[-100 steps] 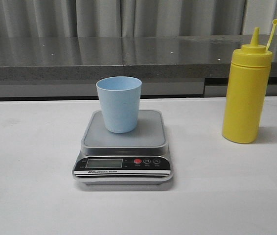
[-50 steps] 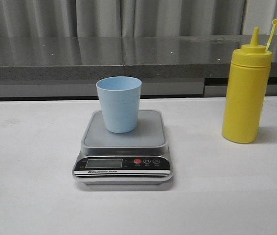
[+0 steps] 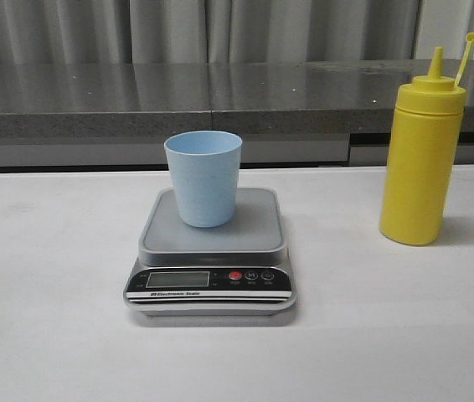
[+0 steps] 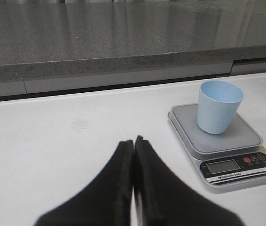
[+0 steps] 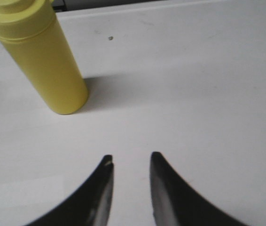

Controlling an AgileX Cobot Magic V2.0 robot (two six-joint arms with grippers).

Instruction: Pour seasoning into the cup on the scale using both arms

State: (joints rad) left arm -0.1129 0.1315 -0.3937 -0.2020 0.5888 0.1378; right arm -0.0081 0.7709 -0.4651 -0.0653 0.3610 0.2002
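Observation:
The pale blue cup [image 3: 204, 177] stands upright on the steel platform of the scale [image 3: 212, 251], mid-table. The yellow seasoning bottle [image 3: 422, 151] stands upright to the right of the scale, cap hanging off its nozzle. Neither arm shows in the front view. In the left wrist view my left gripper [image 4: 133, 140] is shut on nothing, over bare table, with the cup [image 4: 219, 107] and scale [image 4: 227, 146] off to one side. My right gripper [image 5: 131, 157] is open and empty, some way short of the seasoning bottle [image 5: 41, 56].
A white table [image 3: 53, 318] carries everything. A dark grey stone ledge [image 3: 95, 100] runs along the table's far edge, with grey curtains behind it.

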